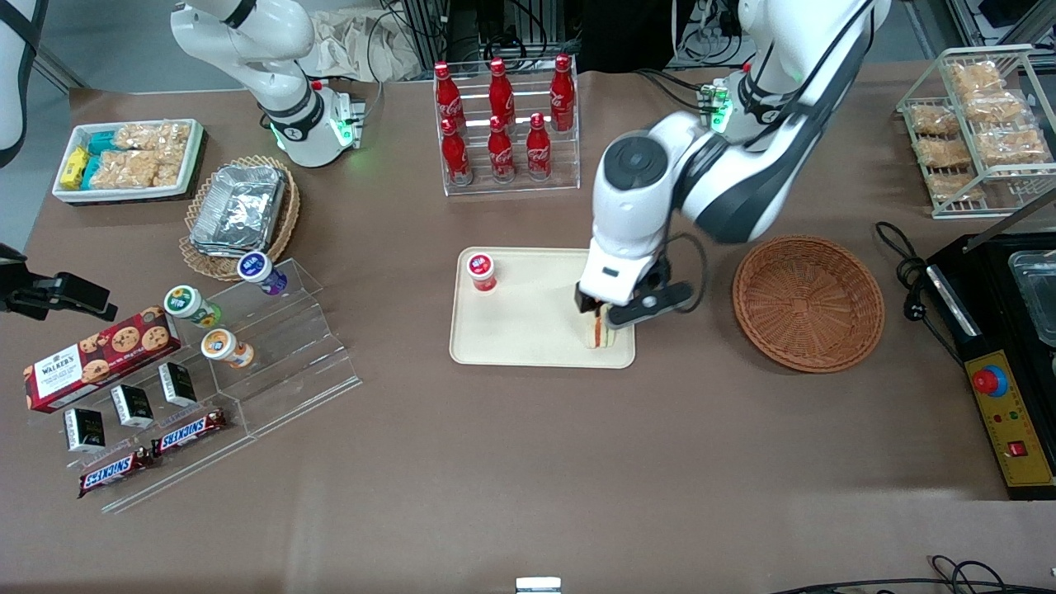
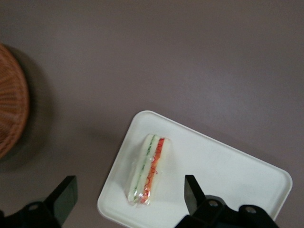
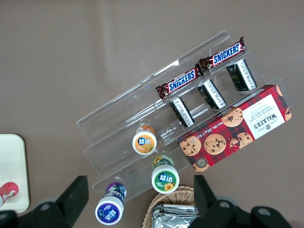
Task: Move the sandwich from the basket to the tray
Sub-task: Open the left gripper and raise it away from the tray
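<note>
Nearest the front camera: Snickers bars (image 1: 153, 450) on the lowest step of a clear acrylic riser (image 1: 272, 363), close to the desk (image 1: 528, 495) edge toward the parked arm's end.
Sandwich: the sandwich (image 2: 148, 169) stands on its edge on the tray (image 2: 228, 175), close to the tray corner nearest the basket and the front camera, its green and red-orange layers facing up at the wrist camera.
Pincer: the pincer (image 1: 601, 312) hangs well above the sandwich with its fingers (image 2: 194, 192) spread apart, one to each side and clear of the bread, gripping nothing.
Basket: the basket (image 1: 808, 302) sits on the desk just beside the tray toward the working arm's end, with nothing in it.
Stage, as I judge it: the sandwich looks delivered and let go; the arm has already lifted away.
Risk: standing on a thin edge so near the rim, the sandwich could tip over, or fall off the tray corner onto the desk.
On the tray too: a red-lidded cup (image 1: 481, 271) at the opposite corner, well apart from the sandwich.
Around: a rack of red cola bottles (image 1: 503, 124) farther from the camera than the tray.
In the way: nothing stands above or close beside the sandwich apart from the pincer itself.
</note>
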You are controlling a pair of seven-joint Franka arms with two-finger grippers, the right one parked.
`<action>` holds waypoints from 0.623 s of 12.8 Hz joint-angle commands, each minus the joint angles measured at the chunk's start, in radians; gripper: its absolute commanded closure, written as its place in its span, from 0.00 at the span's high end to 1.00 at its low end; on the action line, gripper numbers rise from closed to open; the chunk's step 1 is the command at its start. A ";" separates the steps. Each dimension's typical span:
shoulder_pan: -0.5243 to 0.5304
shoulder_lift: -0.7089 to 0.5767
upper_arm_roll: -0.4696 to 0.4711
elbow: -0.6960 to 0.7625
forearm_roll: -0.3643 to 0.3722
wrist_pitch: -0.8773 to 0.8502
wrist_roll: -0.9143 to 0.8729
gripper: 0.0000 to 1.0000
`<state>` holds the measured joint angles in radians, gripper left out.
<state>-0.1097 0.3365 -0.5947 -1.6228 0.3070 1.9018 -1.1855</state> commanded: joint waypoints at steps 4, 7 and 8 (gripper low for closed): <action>0.045 -0.308 0.290 0.063 -0.261 -0.356 0.491 1.00; 0.035 -0.398 0.468 0.014 -0.270 -0.432 0.804 1.00; 0.033 -0.424 0.528 -0.005 -0.273 -0.432 0.910 1.00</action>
<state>-0.0606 -0.0319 -0.1523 -1.5579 0.0565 1.4626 -0.4303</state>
